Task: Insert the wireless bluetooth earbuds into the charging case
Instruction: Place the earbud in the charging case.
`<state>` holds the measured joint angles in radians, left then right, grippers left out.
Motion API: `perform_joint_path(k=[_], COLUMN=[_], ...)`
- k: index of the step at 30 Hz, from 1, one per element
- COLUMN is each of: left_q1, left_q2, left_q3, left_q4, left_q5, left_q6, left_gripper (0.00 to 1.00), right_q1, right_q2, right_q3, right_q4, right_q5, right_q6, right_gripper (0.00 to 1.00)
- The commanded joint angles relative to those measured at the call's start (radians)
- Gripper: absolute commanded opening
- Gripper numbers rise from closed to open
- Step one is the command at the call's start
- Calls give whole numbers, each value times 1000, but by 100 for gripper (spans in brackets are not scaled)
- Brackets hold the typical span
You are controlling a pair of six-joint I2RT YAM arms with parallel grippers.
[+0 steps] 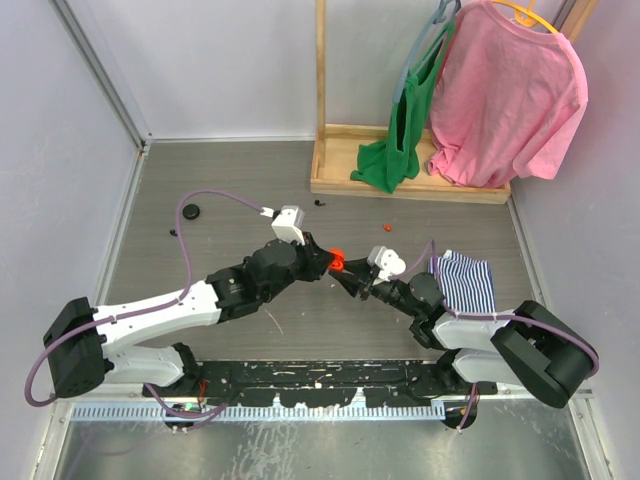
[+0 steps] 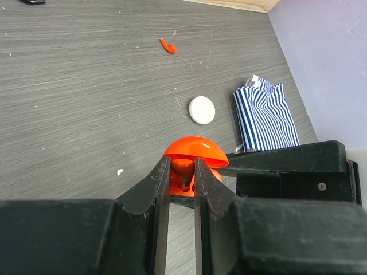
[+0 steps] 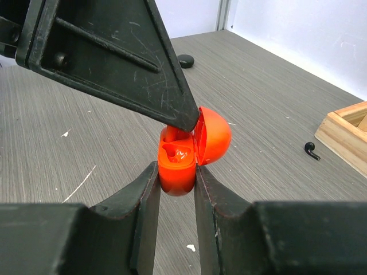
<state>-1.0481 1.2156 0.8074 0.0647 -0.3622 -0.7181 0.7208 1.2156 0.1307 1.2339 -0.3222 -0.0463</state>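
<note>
My right gripper (image 3: 175,172) is shut on the base of a red charging case (image 3: 178,163) and holds it above the table with its domed lid (image 3: 213,136) open. My left gripper (image 2: 182,163) is shut on a red earbud (image 2: 183,170) and holds it at the case's far socket. The near socket (image 3: 176,152) is empty. Both grippers meet at mid-table in the top view, with the case (image 1: 337,262) between them. A second red earbud (image 2: 168,45) lies loose on the table beyond; it also shows in the top view (image 1: 387,229).
A white round case (image 2: 202,109) and a blue-striped cloth (image 2: 265,117) lie to the right. A black round case (image 1: 190,211) lies at the far left. A black earbud (image 3: 311,150) lies near a wooden rack base (image 1: 400,185) with hanging clothes.
</note>
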Motion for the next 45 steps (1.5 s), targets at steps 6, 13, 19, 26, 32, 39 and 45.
perform_joint_path(k=[6, 13, 19, 26, 32, 39, 45], left_q1=[-6, -7, -6, -5, -1, 1, 19], left_q2=[2, -6, -15, -65, -129, -246, -387], left_q3=[-12, -9, -2, -5, -4, -67, -176], left_q4=[53, 45, 28, 9, -77, -125, -92], left_q5=[-25, -25, -32, -29, -32, -83, -131], left_q6=[-8, -7, 6, 88, 170, 214, 230], left_gripper=[22, 29, 33, 51, 92, 98, 98], right_q1=[5, 5, 5, 5, 4, 4, 3], right_q2=[-35, -35, -35, -33, -39, -79, -143], right_q3=[-5, -5, -4, -2, 6, 28, 63], right_q4=[87, 88, 88, 85, 73, 29, -71], right_q5=[31, 32, 35, 35, 34, 31, 27], right_q6=[0, 0, 2, 7, 18, 23, 35], right_gripper=[1, 1, 1, 1, 1, 1, 1])
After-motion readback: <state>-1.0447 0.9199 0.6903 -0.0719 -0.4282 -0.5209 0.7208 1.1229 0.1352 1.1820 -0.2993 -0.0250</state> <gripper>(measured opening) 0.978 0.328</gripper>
